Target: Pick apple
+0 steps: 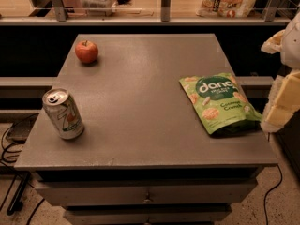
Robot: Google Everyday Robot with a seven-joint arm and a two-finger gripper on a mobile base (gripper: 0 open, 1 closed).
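We find the apple [86,51] far-left on the desk [140,107], well apart from our end effector [282,104] at right; we cannot tell its state.

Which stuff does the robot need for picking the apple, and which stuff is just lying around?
For the job:
apple, far left on the table
claw, at the right edge of view, far from the apple

Just lying about:
soda can, near left
green snack bag, right side
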